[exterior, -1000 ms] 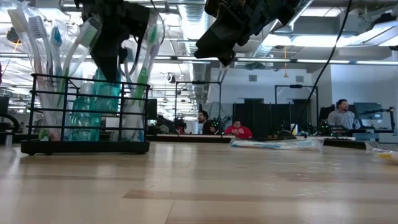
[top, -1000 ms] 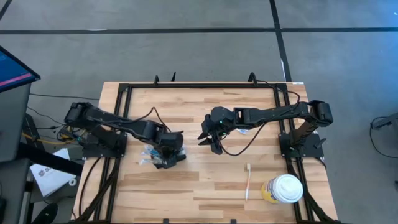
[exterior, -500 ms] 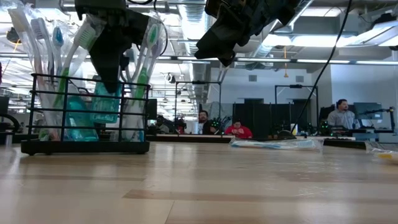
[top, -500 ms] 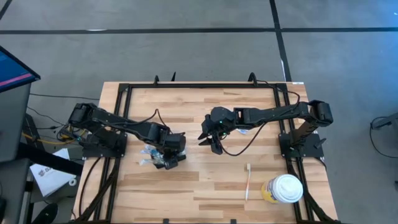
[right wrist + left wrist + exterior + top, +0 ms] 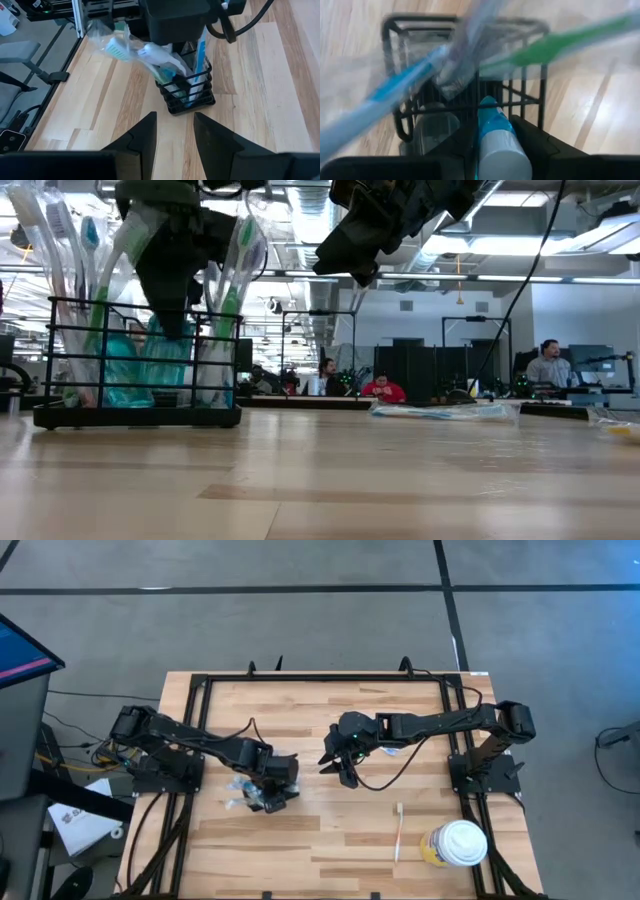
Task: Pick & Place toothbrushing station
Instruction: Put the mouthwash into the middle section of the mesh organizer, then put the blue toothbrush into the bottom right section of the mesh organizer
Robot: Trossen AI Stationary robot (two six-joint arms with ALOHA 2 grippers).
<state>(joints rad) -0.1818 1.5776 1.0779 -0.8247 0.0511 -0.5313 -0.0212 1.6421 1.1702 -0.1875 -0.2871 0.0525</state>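
A loose toothbrush (image 5: 399, 831) and a white-lidded cup (image 5: 460, 843) lie at the table's near right corner. Left of centre stands the black wire toothbrushing station (image 5: 135, 360), crowded with wrapped brushes and a teal tube (image 5: 495, 140). The left gripper (image 5: 272, 780) sits directly atop it, fingers straddling that tube; I cannot tell if they grip. The right gripper (image 5: 338, 762) hovers nearby, parted, empty.

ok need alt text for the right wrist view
A black wire holder packed with wrapped toothbrushes stands on a light wooden table, with the left tool directly over it. The right tool hangs apart from it in the foreground, fingers parted and empty.
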